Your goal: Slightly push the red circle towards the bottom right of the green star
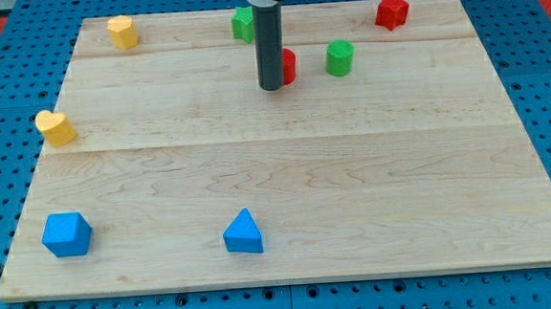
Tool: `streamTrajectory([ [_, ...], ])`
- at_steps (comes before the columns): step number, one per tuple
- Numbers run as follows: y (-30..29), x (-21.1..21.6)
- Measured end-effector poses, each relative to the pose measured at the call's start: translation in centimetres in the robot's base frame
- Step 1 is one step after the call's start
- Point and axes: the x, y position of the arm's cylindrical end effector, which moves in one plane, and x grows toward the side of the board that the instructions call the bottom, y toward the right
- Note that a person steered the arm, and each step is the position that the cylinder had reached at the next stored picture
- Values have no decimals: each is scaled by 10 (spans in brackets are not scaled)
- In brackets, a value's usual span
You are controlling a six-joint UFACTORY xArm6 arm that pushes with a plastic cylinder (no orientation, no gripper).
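Observation:
The red circle (289, 66) lies near the top middle of the wooden board, its left half hidden behind my rod. My tip (272, 86) rests on the board just to the left of the red circle, touching it or nearly so. The green star (241, 24) sits above and to the left of the tip, at the board's top edge, and the rod partly covers its right side. The red circle is below and to the right of the green star.
A green circle (340, 58) lies right of the red circle. A red star (392, 11) is at the top right. Yellow blocks sit at the top left (122, 32) and left edge (55, 128). A blue block (67, 234) and blue triangle (244, 233) are at the bottom.

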Motion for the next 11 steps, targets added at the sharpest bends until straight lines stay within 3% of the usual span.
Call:
streamTrajectory([
  [1,-13,-14],
  [2,-13,7],
  [4,-5,3],
  [9,66,-8],
  [11,27,-5],
])
